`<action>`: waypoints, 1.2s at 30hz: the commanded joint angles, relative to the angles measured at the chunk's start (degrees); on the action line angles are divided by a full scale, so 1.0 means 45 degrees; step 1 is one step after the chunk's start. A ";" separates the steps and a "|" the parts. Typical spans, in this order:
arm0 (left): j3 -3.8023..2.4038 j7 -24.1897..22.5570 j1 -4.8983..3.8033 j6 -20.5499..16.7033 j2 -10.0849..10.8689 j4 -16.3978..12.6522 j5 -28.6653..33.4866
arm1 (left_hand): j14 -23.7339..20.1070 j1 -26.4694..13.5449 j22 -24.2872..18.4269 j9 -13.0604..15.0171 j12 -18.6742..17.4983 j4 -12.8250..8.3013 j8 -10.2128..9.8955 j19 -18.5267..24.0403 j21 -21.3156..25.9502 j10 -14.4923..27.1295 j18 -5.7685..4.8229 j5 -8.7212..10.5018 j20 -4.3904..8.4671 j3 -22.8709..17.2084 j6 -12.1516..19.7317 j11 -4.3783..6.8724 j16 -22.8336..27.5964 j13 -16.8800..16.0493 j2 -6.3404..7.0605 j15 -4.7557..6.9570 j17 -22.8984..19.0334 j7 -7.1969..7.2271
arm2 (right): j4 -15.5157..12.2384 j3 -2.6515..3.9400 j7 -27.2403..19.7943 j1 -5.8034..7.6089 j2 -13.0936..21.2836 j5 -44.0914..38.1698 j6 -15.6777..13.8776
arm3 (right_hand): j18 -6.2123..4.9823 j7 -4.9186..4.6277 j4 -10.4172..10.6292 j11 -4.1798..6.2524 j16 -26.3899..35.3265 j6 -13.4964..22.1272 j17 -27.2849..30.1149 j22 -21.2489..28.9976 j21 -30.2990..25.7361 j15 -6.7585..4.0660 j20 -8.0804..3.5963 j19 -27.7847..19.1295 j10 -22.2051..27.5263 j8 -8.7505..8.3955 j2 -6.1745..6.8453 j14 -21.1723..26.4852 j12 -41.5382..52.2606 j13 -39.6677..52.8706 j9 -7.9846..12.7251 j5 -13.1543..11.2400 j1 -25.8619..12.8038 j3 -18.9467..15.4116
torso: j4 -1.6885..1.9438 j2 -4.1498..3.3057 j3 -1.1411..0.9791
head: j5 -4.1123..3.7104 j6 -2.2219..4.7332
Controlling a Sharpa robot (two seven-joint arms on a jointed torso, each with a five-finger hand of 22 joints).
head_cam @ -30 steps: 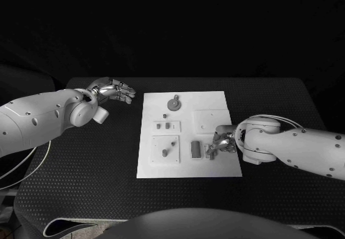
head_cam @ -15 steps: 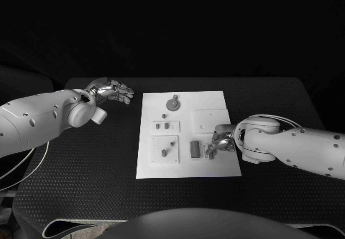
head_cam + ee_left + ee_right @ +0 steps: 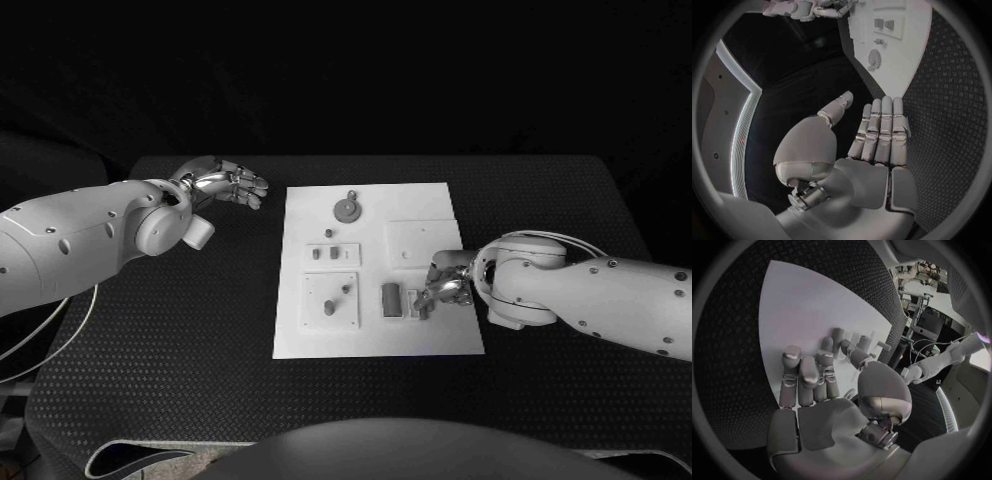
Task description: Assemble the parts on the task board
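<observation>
Black textured bench across the lower two thirds of the head view. White task board at frame centre, lying flat, with raised square plates on it. Left hand at upper left of centre, off the board's left edge, above the bench; released, fingers extended side by side in the left wrist view, holding nothing. Right hand right of centre, at the board's right edge, fingers bent down onto the board beside the small parts; whether anything is grasped cannot be told, contact hidden under the fingers in head and right wrist views. Round disc part in the board's upper middle. Dark rectangular part in the lower middle, just left of the right hand's fingers. Two small parts on the lower-left plate; two more on the plate above it.
</observation>
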State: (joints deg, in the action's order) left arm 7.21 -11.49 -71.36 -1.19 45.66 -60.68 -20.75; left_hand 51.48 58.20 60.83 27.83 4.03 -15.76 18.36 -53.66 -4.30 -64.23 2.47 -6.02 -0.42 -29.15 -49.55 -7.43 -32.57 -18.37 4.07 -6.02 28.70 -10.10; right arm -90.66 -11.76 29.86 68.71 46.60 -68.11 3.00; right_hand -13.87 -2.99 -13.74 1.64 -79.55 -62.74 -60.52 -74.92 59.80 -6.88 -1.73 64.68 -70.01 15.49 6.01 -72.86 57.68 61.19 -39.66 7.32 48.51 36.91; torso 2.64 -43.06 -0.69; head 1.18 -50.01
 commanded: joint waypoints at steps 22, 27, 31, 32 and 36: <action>-0.0006 -0.0053 -0.0012 0.0209 0.0006 -0.0034 0.0063 | 0.0076 -0.0094 -0.0015 -0.0022 0.0049 0.0072 0.0077 0.0040 -0.0007 -0.0039 0.0072 -0.0037 -0.0028 -0.0041 0.0121 -0.0046 0.0091 0.0028 -0.0056 -0.0053 0.0042 0.0011 | 0.0146 -0.0144 0.0692 -0.0148 0.0386 -0.0341 0.0519 | -0.0250 -0.0447 0.0558 -0.0077 0.0075 0.0496 0.0004 -0.0085 -0.0102 0.0033 -0.0027 0.0082 0.0055 -0.0386 0.0675 0.0035 -0.0004 -0.0021 0.0358 -0.0119 -0.0574 0.0214 | -0.0001 -0.0002 -0.0003 | -0.0088 0.0002; -0.0006 -0.0060 -0.0012 0.0217 -0.0010 -0.0041 0.0063 | 0.0075 -0.0107 -0.0015 -0.0024 0.0048 0.0081 0.0078 0.0041 -0.0007 -0.0038 0.0072 -0.0037 -0.0029 -0.0039 0.0123 -0.0047 0.0095 0.0031 -0.0060 -0.0054 0.0046 0.0010 | 0.0124 -0.0144 0.0773 -0.0148 0.0297 -0.0396 0.0511 | -0.0250 -0.0438 0.0604 -0.0069 0.0063 0.0470 -0.0022 -0.0088 -0.0102 0.0028 -0.0035 0.0092 0.0053 -0.0369 0.0612 0.0016 0.0003 -0.0022 0.0353 -0.0120 -0.0581 0.0246 | 0.0001 -0.0003 0.0006 | -0.0097 0.0002; -0.0006 -0.0054 -0.0012 0.0201 -0.0008 -0.0035 0.0063 | 0.0075 -0.0114 -0.0015 -0.0025 0.0049 0.0086 0.0078 0.0042 -0.0006 -0.0038 0.0072 -0.0037 -0.0029 -0.0039 0.0124 -0.0047 0.0097 0.0032 -0.0063 -0.0054 0.0049 0.0010 | 0.0149 -0.0144 0.0854 -0.0147 0.0281 -0.0490 0.0461 | -0.0250 -0.0422 0.0605 -0.0053 0.0034 0.0440 -0.0070 -0.0102 -0.0088 0.0017 -0.0050 0.0112 0.0042 -0.0345 0.0448 -0.0025 0.0019 -0.0019 0.0345 -0.0130 -0.0585 0.0255 | 0.0004 -0.0001 0.0008 | -0.0102 0.0002; -0.0006 -0.0058 -0.0012 0.0200 -0.0007 -0.0032 0.0063 | 0.0075 -0.0115 -0.0015 -0.0025 0.0049 0.0088 0.0078 0.0042 -0.0007 -0.0038 0.0072 -0.0037 -0.0028 -0.0039 0.0124 -0.0047 0.0098 0.0032 -0.0064 -0.0054 0.0050 0.0010 | 0.0149 -0.0144 0.0875 -0.0147 0.0280 -0.0506 0.0466 | -0.0250 -0.0419 0.0605 -0.0050 0.0030 0.0433 -0.0076 -0.0107 -0.0084 0.0014 -0.0053 0.0117 0.0039 -0.0339 0.0408 -0.0033 0.0024 -0.0019 0.0343 -0.0132 -0.0601 0.0245 | 0.0004 -0.0001 0.0010 | -0.0101 0.0002; -0.0004 -0.0042 -0.0012 0.0219 -0.0002 -0.0029 0.0063 | 0.0075 -0.0121 -0.0015 -0.0025 0.0049 0.0091 0.0080 0.0043 -0.0007 -0.0038 0.0073 -0.0037 -0.0028 -0.0039 0.0124 -0.0046 0.0100 0.0034 -0.0065 -0.0054 0.0053 0.0010 | 0.0133 -0.0144 0.0961 -0.0147 0.0157 -0.0564 0.0376 | -0.0250 -0.0410 0.0435 -0.0037 0.0013 0.0429 -0.0098 -0.0133 -0.0068 -0.0003 -0.0072 0.0119 0.0041 -0.0323 0.0145 -0.0054 0.0038 -0.0019 0.0336 -0.0136 -0.0605 0.0197 | 0.0003 -0.0001 0.0014 | -0.0122 0.0002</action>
State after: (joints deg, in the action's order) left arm 7.21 -11.37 -71.36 -0.97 45.70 -60.69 -20.74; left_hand 51.48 57.98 60.83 27.77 4.03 -15.64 18.36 -53.66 -4.30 -64.23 2.47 -6.02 -0.42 -29.27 -49.29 -7.43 -32.34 -18.28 3.85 -6.03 28.86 -10.07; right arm -90.83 -11.73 30.64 68.84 47.42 -68.64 3.24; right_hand -14.19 -2.89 -11.49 1.44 -79.55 -62.70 -60.87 -74.92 59.58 -6.86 -1.94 64.92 -69.82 15.47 7.22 -72.87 57.68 61.14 -39.65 6.88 45.58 37.76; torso 2.65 -43.07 -0.65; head 0.70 -50.01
